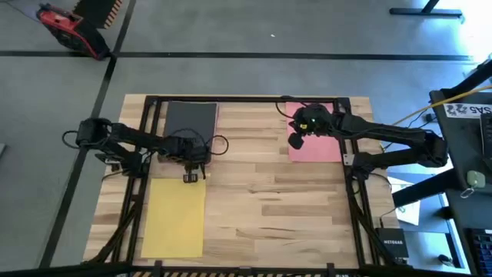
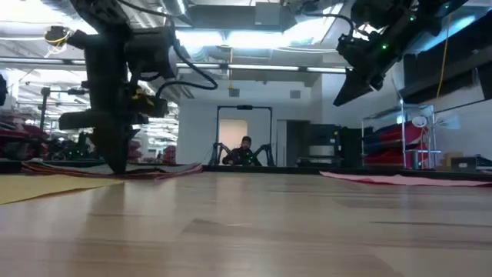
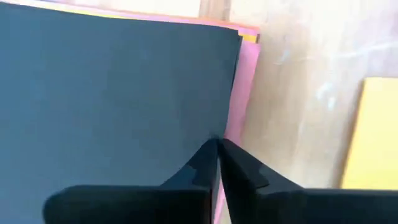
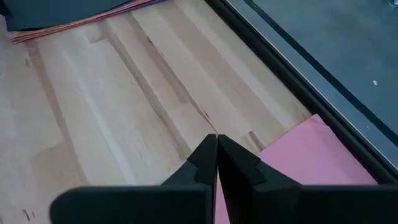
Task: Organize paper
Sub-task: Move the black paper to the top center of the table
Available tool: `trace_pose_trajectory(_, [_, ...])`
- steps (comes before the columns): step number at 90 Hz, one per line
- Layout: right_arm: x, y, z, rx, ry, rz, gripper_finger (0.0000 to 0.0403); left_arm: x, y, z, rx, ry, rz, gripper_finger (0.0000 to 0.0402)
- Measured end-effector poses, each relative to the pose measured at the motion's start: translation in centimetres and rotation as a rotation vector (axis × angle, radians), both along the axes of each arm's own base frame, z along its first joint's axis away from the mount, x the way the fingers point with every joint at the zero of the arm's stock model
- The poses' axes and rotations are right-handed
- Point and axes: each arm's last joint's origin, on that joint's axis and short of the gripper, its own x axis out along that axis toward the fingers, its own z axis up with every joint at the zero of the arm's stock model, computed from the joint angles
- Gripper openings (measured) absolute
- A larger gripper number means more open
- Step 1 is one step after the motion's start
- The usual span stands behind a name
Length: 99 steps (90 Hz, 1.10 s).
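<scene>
A stack of paper with a black sheet point(image 1: 191, 123) on top lies at the table's far left; pink, orange and yellow edges point(image 3: 247, 37) show beneath it. One yellow sheet point(image 1: 175, 215) lies flat nearer, at the left. One pink sheet point(image 1: 317, 145) lies flat at the far right. My left gripper point(image 1: 191, 175) is shut, its tips down at the black sheet's near edge point(image 3: 217, 142). My right gripper point(image 1: 296, 140) is shut and hangs well above the table point(image 2: 338, 100), over the pink sheet's left edge point(image 4: 273, 155). My left gripper's shut fingertips point(image 3: 205, 155) come down from above onto the stack at the black sheet's near edge point(image 3: 229, 124), where a pink sheet point(image 3: 245, 106) sticks out beneath. In the low view the tips point(image 2: 119, 165) reach the stack's surface. The stack lies flat on the table.
Black frame rails point(image 1: 146, 138) point(image 1: 346, 146) run along the table's left and right sides and far edge. Bare wood point(image 1: 269, 200) lies between the yellow and pink sheets. A person point(image 2: 246, 150) sits beyond the far edge. Equipment point(image 1: 469, 138) stands right of the table.
</scene>
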Motion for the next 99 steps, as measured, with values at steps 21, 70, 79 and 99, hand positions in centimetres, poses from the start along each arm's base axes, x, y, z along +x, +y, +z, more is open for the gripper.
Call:
trace_pose_trajectory(21, [0.0, 0.0, 0.0, 0.0, 0.0, 0.0, 0.0, 0.8, 0.0, 1.1, -0.019, -0.023, 0.0, 0.0])
trace_pose_trajectory(70, [0.0, 0.0, 0.0, 0.0, 0.0, 0.0, 0.0, 4.3, 0.0, 5.4, -0.042, -0.227, -0.11, 0.0])
trace_pose_trajectory(79, [0.0, 0.0, 0.0, 0.001, 0.001, 0.0, 0.0, 4.5, 0.0, 5.5, -0.04, -0.255, -0.11, 0.0])
trace_pose_trajectory(99, [0.0, 0.0, 0.0, 0.001, 0.001, 0.0, 0.0, 5.6, 0.2, 5.3, -0.018, -0.318, -0.16, 0.0])
